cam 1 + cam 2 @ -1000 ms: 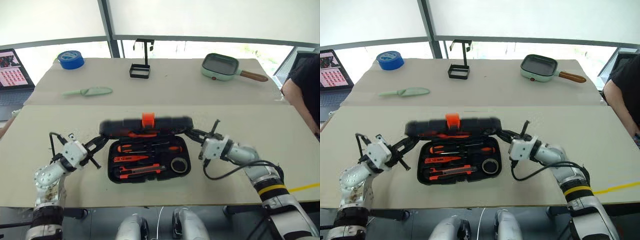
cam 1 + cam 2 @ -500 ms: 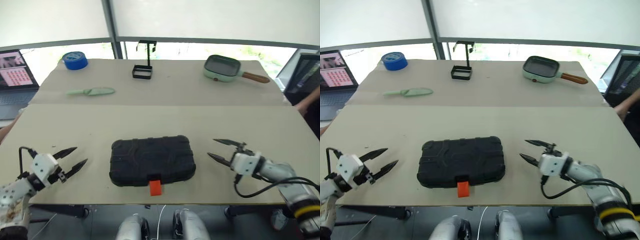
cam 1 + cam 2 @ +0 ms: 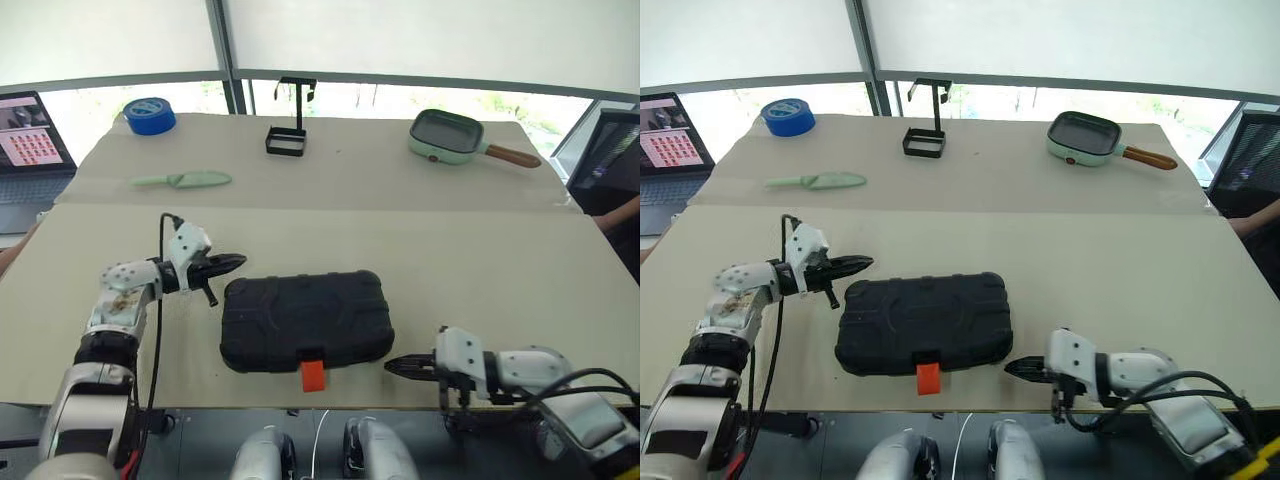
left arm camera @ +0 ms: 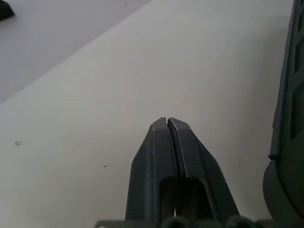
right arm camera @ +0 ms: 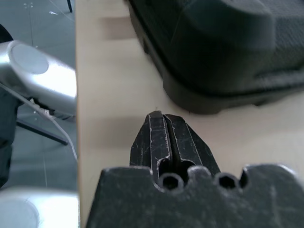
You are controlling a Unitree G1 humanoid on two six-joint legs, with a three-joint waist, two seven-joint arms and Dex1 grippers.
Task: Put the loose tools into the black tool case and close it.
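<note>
The black tool case (image 3: 304, 320) lies shut on the front table, ribbed shell up, its orange latch (image 3: 312, 376) at the near edge. The loose tools are hidden inside it. My left gripper (image 3: 232, 264) is shut and empty, pointing at the case's far left corner from just beside it; in the left wrist view the fingers (image 4: 167, 124) are pressed together with the case's edge (image 4: 287, 118) alongside. My right gripper (image 3: 392, 365) is shut and empty, low by the table's front edge, pointing at the case's near right corner (image 5: 209, 90).
On the far table lie a pale green knife (image 3: 182, 180), a blue tape roll (image 3: 149, 115), a black wire stand (image 3: 287, 128) and a green pan (image 3: 446, 136). A laptop (image 3: 28, 130) stands at the far left. A person's arm (image 3: 620, 213) shows at the right edge.
A second ago the case stood open with both grippers at its lid; it then dropped shut. Since half a second ago both grippers have shut, the left moving in toward the case, the right moving toward the front edge and in to the case's near right corner.
</note>
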